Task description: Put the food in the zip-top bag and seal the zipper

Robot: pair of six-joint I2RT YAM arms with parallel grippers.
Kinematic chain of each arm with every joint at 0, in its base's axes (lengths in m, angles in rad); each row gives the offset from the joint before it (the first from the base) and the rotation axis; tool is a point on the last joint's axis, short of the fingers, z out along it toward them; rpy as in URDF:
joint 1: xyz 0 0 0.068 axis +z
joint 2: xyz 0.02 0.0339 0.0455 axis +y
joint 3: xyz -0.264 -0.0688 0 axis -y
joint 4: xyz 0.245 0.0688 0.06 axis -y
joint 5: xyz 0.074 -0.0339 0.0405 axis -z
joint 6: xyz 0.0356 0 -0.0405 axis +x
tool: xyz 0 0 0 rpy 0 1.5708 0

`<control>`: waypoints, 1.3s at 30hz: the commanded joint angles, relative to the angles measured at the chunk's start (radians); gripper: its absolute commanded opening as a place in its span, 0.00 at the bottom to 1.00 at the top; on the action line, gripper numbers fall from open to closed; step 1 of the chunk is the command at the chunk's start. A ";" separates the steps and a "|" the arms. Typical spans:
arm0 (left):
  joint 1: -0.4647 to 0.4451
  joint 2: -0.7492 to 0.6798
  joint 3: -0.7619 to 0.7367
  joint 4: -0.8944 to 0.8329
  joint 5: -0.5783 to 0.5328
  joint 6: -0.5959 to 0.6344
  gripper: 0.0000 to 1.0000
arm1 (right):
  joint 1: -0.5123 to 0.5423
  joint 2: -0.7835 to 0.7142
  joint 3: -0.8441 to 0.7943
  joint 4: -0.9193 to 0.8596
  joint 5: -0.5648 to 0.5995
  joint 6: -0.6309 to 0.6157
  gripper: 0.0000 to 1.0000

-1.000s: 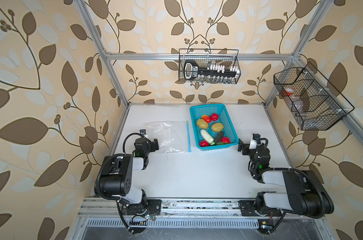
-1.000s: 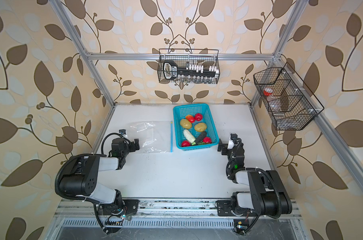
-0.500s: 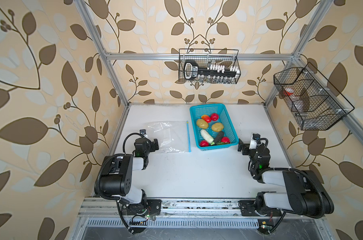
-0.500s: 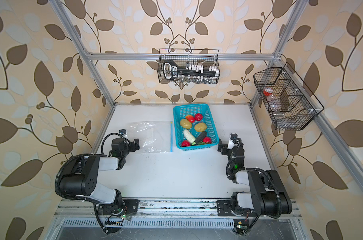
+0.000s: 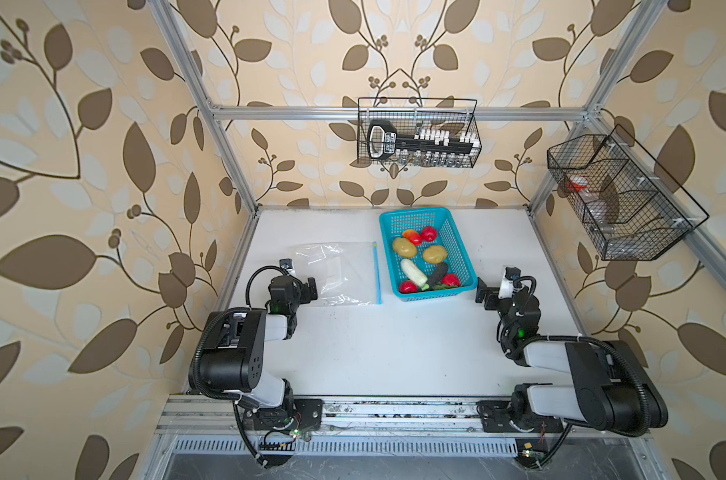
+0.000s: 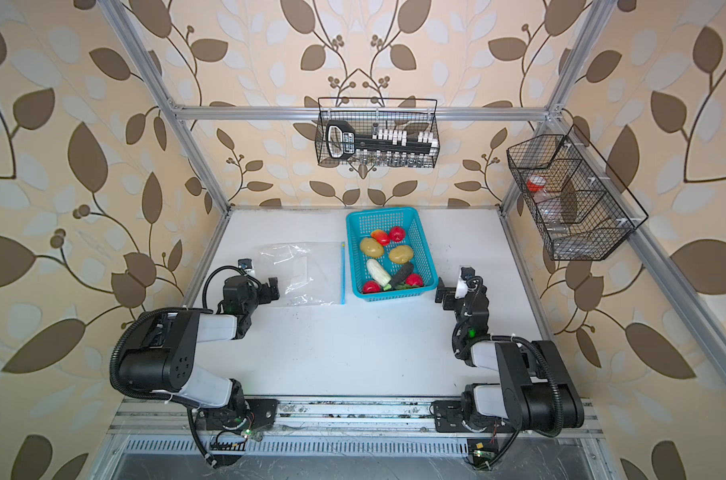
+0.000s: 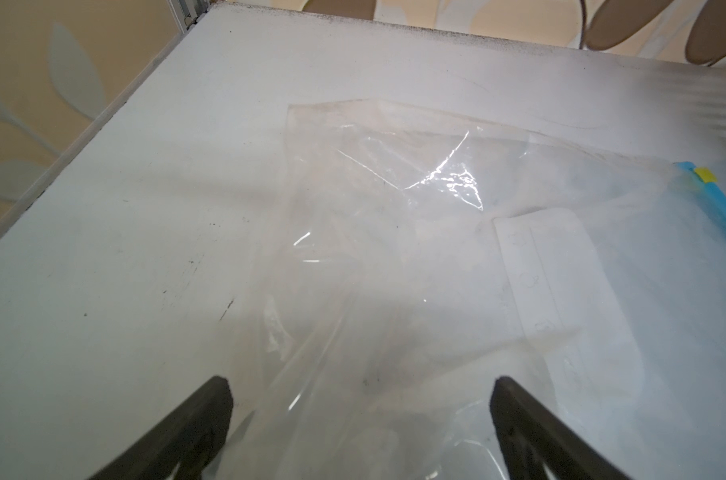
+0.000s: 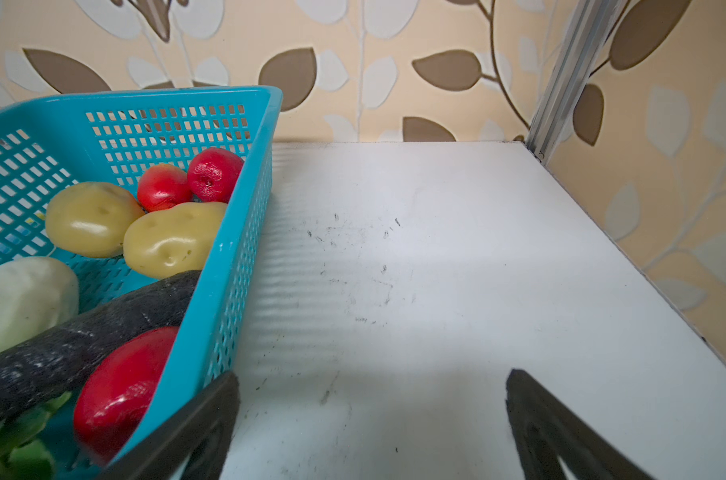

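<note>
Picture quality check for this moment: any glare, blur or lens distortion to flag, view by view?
Left wrist view: bright glare streaks on the zip-top bag; the left gripper looks slightly blurred at the fingertips. Right wrist view: the nearest red fruit is blurred, a potato farther off sharper; soft shadow on the table by the right gripper. Both top views: even light, frame posts splaying outward, wide-angle.

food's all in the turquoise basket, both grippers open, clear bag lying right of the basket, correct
No: both top views show the zip-top bag left of the turquoise basket, not right. The food is all in the basket, and the left gripper and right gripper are open.
</note>
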 commanded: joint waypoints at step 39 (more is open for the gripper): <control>0.000 -0.066 0.130 -0.225 -0.036 -0.002 0.99 | 0.062 -0.051 0.022 -0.025 0.218 0.003 1.00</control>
